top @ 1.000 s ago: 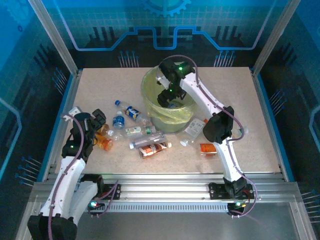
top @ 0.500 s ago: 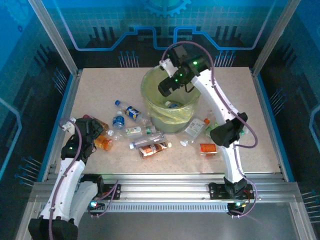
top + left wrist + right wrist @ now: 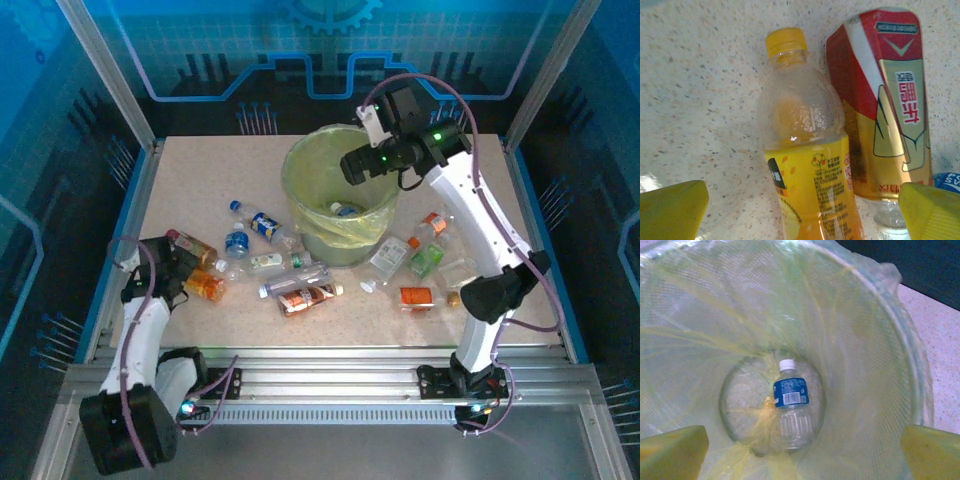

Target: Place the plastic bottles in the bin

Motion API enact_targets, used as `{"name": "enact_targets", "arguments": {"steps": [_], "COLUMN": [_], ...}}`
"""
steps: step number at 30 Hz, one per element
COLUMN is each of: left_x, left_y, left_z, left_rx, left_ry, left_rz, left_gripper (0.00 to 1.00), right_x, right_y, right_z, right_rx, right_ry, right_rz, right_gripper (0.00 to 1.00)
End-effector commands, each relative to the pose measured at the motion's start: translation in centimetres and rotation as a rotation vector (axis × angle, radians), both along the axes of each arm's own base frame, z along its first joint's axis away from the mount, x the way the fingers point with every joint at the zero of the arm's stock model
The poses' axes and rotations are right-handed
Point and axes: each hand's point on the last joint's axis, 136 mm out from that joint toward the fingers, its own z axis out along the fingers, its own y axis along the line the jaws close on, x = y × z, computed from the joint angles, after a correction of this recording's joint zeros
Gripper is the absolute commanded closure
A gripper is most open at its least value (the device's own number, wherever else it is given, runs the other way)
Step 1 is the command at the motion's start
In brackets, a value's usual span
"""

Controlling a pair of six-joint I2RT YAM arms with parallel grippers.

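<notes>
Sorting of plastic bottles into the bin (image 3: 292, 178), viewed at the approach to a pick. The left gripper (image 3: 188, 265) hovers low over two bottles lying side by side well to the left of the bin and nearer the arm bases: a yellow-capped bottle (image 3: 807, 165) with an orange label, and a red-and-gold-labelled bottle (image 3: 885, 110) just beside it, seemingly touching along their flanks. Its fingers (image 3: 670, 210) are spread wide and hold nothing; both tips flank the pair rather than one body. A clean pick probably requires centring on the yellow-capped bottle alone and descending so one finger enters the narrow seam between the two; otherwise the neighbour may be pinched or rolled away.

The right gripper (image 3: 352, 167) hangs above the bin's right rim, fingers (image 3: 672, 450) likewise fully parted and empty, touching neither liner nor wall (image 3: 865, 335). A blue-labelled bottle (image 3: 791, 407) lies on the bin's floor. Further bottles remain scattered on the table left of, in front of and right of the bin.
</notes>
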Motion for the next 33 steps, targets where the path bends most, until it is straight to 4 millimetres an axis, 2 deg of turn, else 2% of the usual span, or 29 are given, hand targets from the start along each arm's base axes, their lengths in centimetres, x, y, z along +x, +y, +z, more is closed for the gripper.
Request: {"name": "enact_targets", "arguments": {"steps": [1, 9, 15, 22, 33], "left_x": [1.7, 2.4, 0.8, -0.5, -1.3], "left_y": [-0.8, -0.3, 0.1, 0.1, 0.7], "left_z": [-0.8, -2.5, -4.3, -5.6, -7.1], "left_rx": [-0.114, -0.174, -0.195, -0.214, -0.232], "left_ry": [-0.072, -0.056, 0.009, 0.038, 0.052], "left_rz": [-0.032, -0.014, 0.064, 0.123, 0.189], "left_gripper": [0.01, 0.01, 0.02, 0.14, 0.26], "right_x": [0.1, -0.5, -0.3, -0.1, 0.1], "right_y": [-1.5, -2.4, -2.5, -2.6, -2.6], "right_z": [1.7, 1.4, 1.2, 1.1, 0.7], "right_rx": [0.035, 0.043, 0.046, 0.047, 0.048], "right_ry": [-0.069, -0.082, -0.082, -0.077, -0.066], "right_rz": [-0.081, -0.11, -0.119, -0.126, -0.138], "right_gripper": [0.0, 0.0, 0.0, 0.0, 0.0]}}
